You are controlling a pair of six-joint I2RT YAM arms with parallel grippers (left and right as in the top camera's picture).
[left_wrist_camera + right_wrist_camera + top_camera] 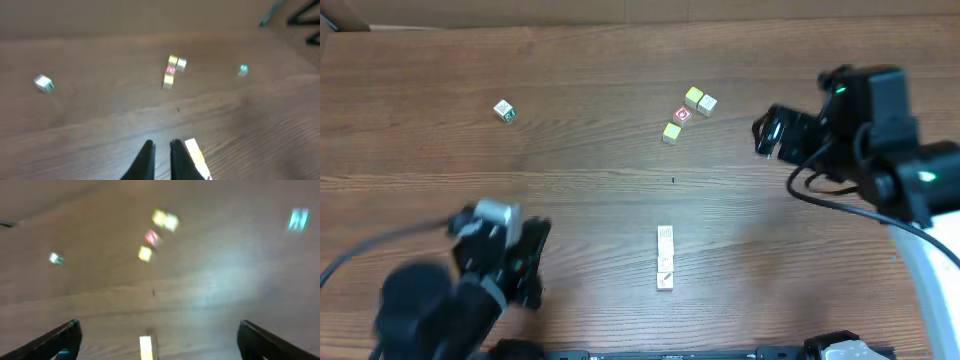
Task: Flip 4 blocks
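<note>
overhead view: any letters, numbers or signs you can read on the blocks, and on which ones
No letter or number can be read in any view.
red cube: a white ring, no text.
lone block: green marks, too small to read.
row of blocks: faint marks, too small to read.

overhead: fixed above, looks straight down, far off; takes in most of worktop plus both arms at its edges.
left wrist: sits behind left hand, raised well above surface; faces fwd and down across worktop; fingers at bottom centre.
right wrist: sits behind right hand, tilted down over worktop; fingers at bottom corners; pic blurred.
shared: all 3 views catch cube cluster, block row, lone cube.
</note>
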